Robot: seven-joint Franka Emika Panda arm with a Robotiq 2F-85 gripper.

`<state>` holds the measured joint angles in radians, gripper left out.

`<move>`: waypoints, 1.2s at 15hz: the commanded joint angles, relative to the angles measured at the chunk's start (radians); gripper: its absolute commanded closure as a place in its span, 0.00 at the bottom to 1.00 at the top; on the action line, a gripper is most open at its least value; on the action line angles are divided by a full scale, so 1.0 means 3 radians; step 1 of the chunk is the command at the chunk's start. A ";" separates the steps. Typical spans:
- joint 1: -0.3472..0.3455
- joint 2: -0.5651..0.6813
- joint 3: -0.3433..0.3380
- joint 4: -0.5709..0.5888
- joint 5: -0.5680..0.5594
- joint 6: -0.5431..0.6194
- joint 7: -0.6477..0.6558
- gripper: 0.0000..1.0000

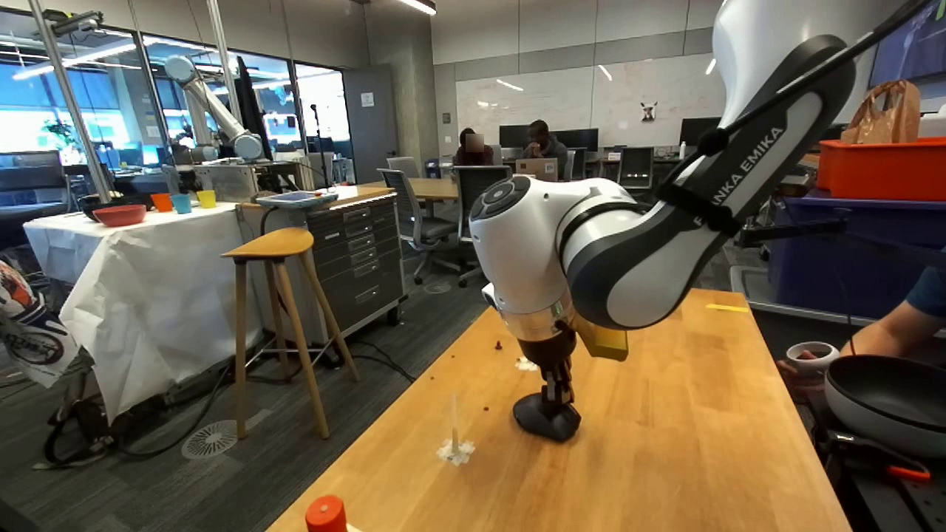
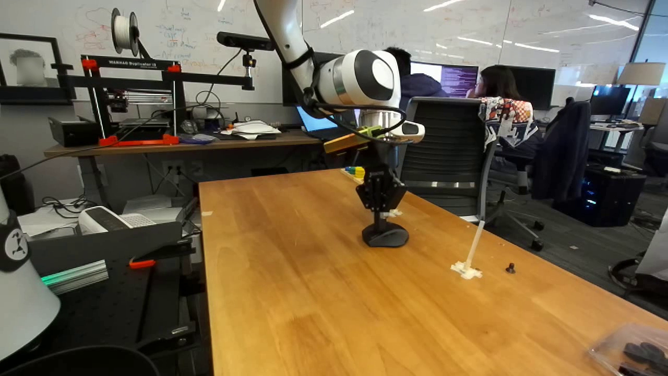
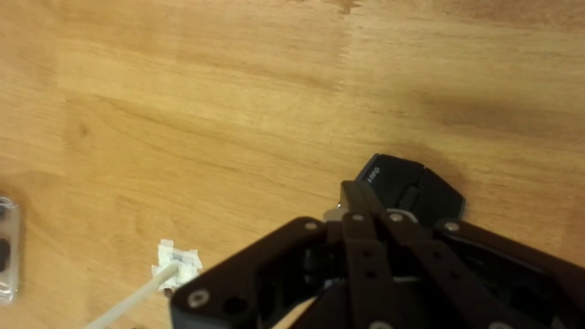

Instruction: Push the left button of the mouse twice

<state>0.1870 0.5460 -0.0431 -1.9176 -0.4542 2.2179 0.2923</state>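
Presently, One Clenched Gripper (image 3: 358, 187) Over One Mouse (image 2: 385, 238)

I have my single gripper clenched, its two fingers (image 3: 374, 288) lying flush together, pointed down at the one black mouse. The mouse rests on one wooden table (image 2: 292, 292), beneath that gripper; in both exterior views the fingers reach down to its top. Whether they press on it, I cannot tell. My wrist view gives me one scroll wheel (image 3: 409, 196) and one seam (image 3: 422, 170) splitting the front of the mouse into two halves; the left button (image 3: 395, 176) is the half beside some pale lettering (image 3: 374, 174).

Near the mouse I count two ragged white patches (image 2: 466, 272): one with a single pale stick (image 2: 474, 245) rising from it, the other partly hidden by the gripper. Farther from the mouse than that stick, an exterior view shows me one small dark bit (image 2: 510, 268), then one clear container (image 2: 629, 333) of dark pieces (image 2: 649, 352) that I cannot count. One orange-red object (image 1: 326, 513), cut off at the border of an exterior view, is well apart from the mouse. Also well apart from the mouse, I count one wooden stool (image 1: 277, 244), one red bowl (image 1: 120, 216), three cups (image 1: 181, 203) (orange, blue and yellow) and two seated people (image 1: 547, 148).
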 commanded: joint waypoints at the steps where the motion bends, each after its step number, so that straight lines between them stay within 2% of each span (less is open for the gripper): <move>1: 0.0090 -0.0084 -0.0061 -0.0014 -0.0101 -0.0020 0.0070 1.00; 12: -0.0014 -0.0982 0.0090 -0.0286 0.0044 -0.0107 -0.0148 1.00; 18: -0.0225 -0.1461 0.0244 -0.0498 0.0855 -0.0113 -0.0688 1.00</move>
<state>0.1638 0.2034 -0.0044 -2.0086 -0.3080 2.1963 0.1772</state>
